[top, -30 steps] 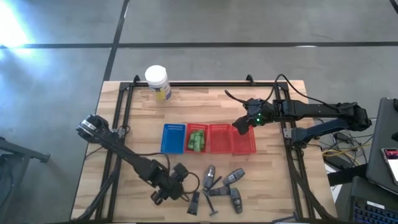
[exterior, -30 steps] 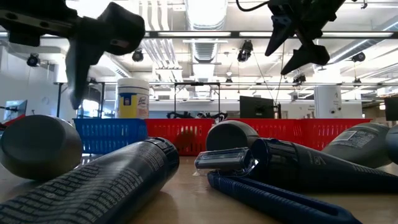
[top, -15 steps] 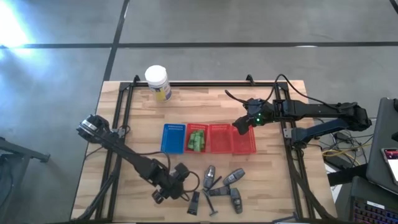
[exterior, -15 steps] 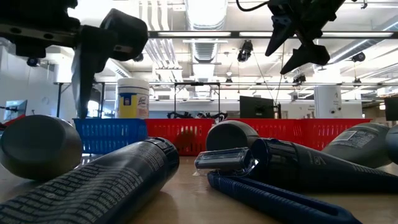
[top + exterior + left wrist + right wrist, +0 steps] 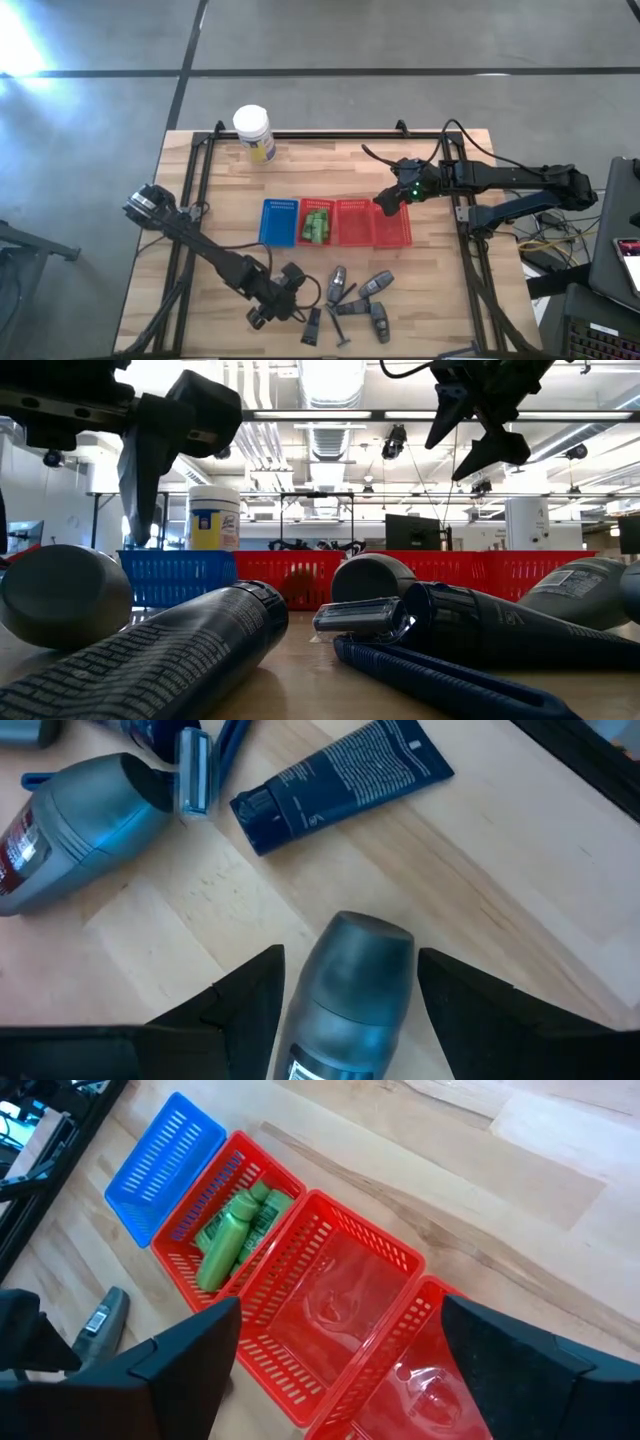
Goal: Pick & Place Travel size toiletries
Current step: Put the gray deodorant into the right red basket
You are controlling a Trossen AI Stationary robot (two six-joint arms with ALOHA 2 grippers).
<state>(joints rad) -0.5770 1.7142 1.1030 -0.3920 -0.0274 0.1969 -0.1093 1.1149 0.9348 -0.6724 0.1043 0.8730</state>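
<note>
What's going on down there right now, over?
Left gripper open, straddling a grey tube on the table. Right gripper open, empty, above the red baskets. Green bottles in one basket. Nothing blocking.

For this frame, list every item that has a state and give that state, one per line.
Left gripper: open, fingers either side of a grey bottle lying on the table.
Right gripper: open, holding nothing, above the red baskets.
Green bottles: lying inside one red basket.
Middle red basket: no toiletries inside.
Blue basket: nothing seen inside.
Dark tube: lying flat, capped.
Razor: lying on the table.
White jar: upright, lid on.
</note>
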